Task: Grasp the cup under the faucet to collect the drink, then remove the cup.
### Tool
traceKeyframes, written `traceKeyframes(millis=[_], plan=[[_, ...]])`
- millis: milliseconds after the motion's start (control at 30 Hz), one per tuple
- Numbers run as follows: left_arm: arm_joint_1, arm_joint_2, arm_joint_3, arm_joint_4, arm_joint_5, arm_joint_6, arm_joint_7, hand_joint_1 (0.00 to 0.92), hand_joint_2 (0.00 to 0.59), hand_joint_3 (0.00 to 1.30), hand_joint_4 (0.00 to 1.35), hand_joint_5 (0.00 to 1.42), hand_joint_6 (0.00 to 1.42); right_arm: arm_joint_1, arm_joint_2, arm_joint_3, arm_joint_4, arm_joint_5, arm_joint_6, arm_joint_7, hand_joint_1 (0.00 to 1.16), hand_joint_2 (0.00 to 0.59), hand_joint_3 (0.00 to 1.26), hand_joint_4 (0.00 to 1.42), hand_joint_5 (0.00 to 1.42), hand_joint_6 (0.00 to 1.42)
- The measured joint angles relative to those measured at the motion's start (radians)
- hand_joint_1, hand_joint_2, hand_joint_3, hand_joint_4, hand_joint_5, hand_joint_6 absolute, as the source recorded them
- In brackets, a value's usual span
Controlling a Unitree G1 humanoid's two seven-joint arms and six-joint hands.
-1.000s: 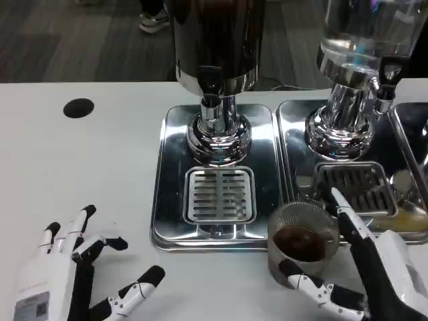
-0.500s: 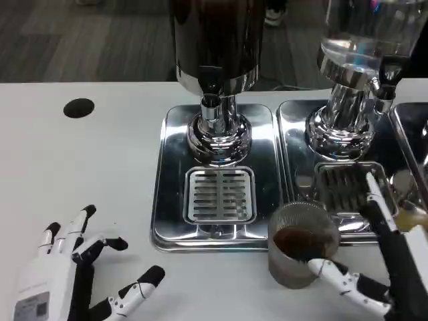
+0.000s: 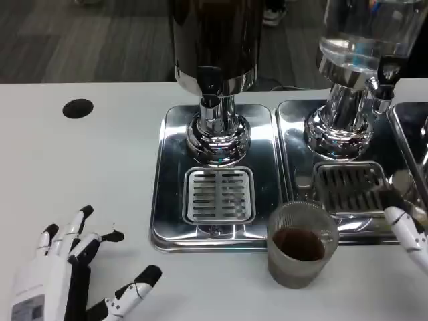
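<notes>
Standing upright on the white table (image 3: 100, 174), the ribbed cup (image 3: 298, 244) holds dark drink and sits just in front of the steel drip tray (image 3: 164, 200), below and to the right of the dark dispenser's faucet (image 3: 210, 100), not under it. We note our right hand (image 3: 406, 231) at the picture's right edge, near the cup but apart from it, with nothing in it; only a few white-and-black fingers show, the remainder cut off by the frame, so we cannot tell whether it is spread or curled. Our left hand (image 3: 63, 281) rests at lower left, well apart from the cup, fingers spread and holding nothing. The second dispenser (image 3: 351, 60) is cropped at the top, its tank contents hard to make out.
</notes>
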Motion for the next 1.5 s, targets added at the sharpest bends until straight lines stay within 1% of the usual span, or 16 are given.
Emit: traceKeyframes(millis=[67, 133, 167, 200, 233, 267, 333, 400, 467, 533, 633, 767, 900, 1200, 1333, 1500], plan=[[0.014, 0.000, 0.008, 0.002, -0.004, -0.017, 0.011, 0.000, 0.120, 0.35, 0.00, 0.13, 0.04, -0.025, -0.017, -0.014, 0.021, -0.054, 0.020, -0.012, 0.23, 0.460, 0.11, 0.00, 0.00, 0.05], [0.026, 0.000, 0.018, 0.009, -0.004, -0.032, 0.019, 0.000, 0.121, 0.34, 0.00, 0.13, 0.03, -0.041, -0.036, -0.015, 0.072, -0.106, 0.037, -0.024, 0.14, 0.542, 0.12, 0.00, 0.00, 0.05], [0.031, 0.000, 0.025, 0.012, -0.004, -0.037, 0.020, 0.000, 0.123, 0.33, 0.00, 0.12, 0.03, -0.047, -0.044, -0.014, 0.105, -0.150, 0.044, -0.041, 0.12, 0.569, 0.12, 0.00, 0.00, 0.04], [0.033, 0.000, 0.027, 0.013, -0.003, -0.037, 0.022, 0.000, 0.123, 0.33, 0.00, 0.12, 0.03, -0.047, -0.047, -0.012, 0.115, -0.169, 0.047, -0.051, 0.10, 0.583, 0.12, 0.00, 0.00, 0.04], [0.035, 0.001, 0.028, 0.013, 0.000, -0.038, 0.026, 0.000, 0.123, 0.33, 0.00, 0.12, 0.03, -0.048, -0.053, -0.006, 0.128, -0.228, 0.061, -0.085, 0.08, 0.585, 0.14, 0.00, 0.00, 0.03], [0.040, 0.002, 0.028, 0.012, 0.006, -0.042, 0.036, 0.000, 0.124, 0.33, 0.00, 0.12, 0.03, -0.048, -0.072, 0.008, 0.151, -0.316, 0.086, -0.126, 0.07, 0.586, 0.14, 0.00, 0.00, 0.02], [0.051, 0.006, 0.028, 0.010, 0.024, -0.044, 0.040, 0.000, 0.128, 0.32, 0.00, 0.12, 0.03, -0.047, -0.088, 0.031, 0.167, -0.402, 0.117, -0.168, 0.04, 0.586, 0.14, 0.00, 0.00, 0.00], [0.057, 0.007, 0.028, 0.010, 0.040, -0.044, 0.040, 0.000, 0.128, 0.31, 0.00, 0.12, 0.03, -0.046, -0.090, 0.046, 0.175, -0.444, 0.134, -0.196, 0.01, 0.586, 0.12, 0.00, 0.00, 0.00], [0.058, 0.007, 0.027, 0.010, 0.045, -0.045, 0.043, 0.000, 0.124, 0.28, 0.00, 0.10, 0.03, -0.042, -0.093, 0.079, 0.192, -0.521, 0.181, -0.241, 0.00, 0.586, 0.09, 0.00, 0.00, 0.00], [0.056, 0.007, 0.026, 0.010, 0.049, -0.045, 0.045, 0.000, 0.124, 0.27, 0.00, 0.10, 0.02, -0.039, -0.097, 0.092, 0.192, -0.549, 0.207, -0.254, 0.00, 0.586, 0.09, 0.00, 0.00, 0.00], [0.037, 0.010, 0.017, 0.012, 0.079, -0.043, 0.045, 0.000, 0.122, 0.26, 0.00, 0.10, 0.02, -0.029, -0.126, 0.123, 0.183, -0.606, 0.258, -0.254, 0.00, 0.586, 0.08, 0.00, 0.00, 0.00], [0.010, 0.010, -0.006, 0.012, 0.086, -0.032, 0.037, 0.000, 0.123, 0.26, 0.00, 0.10, 0.02, 0.004, -0.137, 0.144, 0.155, -0.632, 0.277, -0.269, 0.00, 0.586, 0.08, 0.00, 0.00, 0.00], [-0.010, 0.010, -0.021, 0.012, 0.088, -0.024, 0.033, 0.000, 0.124, 0.26, 0.00, 0.10, 0.01, 0.030, -0.152, 0.148, 0.154, -0.632, 0.286, -0.292, 0.00, 0.586, 0.08, 0.00, 0.00, 0.00], [0.000, 0.010, -0.035, 0.014, 0.085, -0.016, 0.033, 0.000, 0.128, 0.26, 0.00, 0.10, 0.01, 0.039, -0.165, 0.187, 0.161, -0.632, 0.288, -0.324, 0.00, 0.586, 0.08, 0.00, 0.00, 0.00], [0.026, 0.010, -0.036, -0.014, 0.087, 0.002, 0.033, 0.000, 0.129, 0.26, 0.00, 0.10, 0.01, 0.038, -0.170, 0.194, 0.177, -0.629, 0.282, -0.350, 0.00, 0.586, 0.09, 0.00, 0.00, 0.00], [0.057, 0.010, -0.035, -0.057, 0.090, 0.024, 0.033, 0.000, 0.129, 0.26, 0.00, 0.10, 0.01, 0.037, -0.176, 0.199, 0.195, -0.605, 0.246, -0.368, 0.00, 0.586, 0.10, 0.00, 0.00, 0.00]])
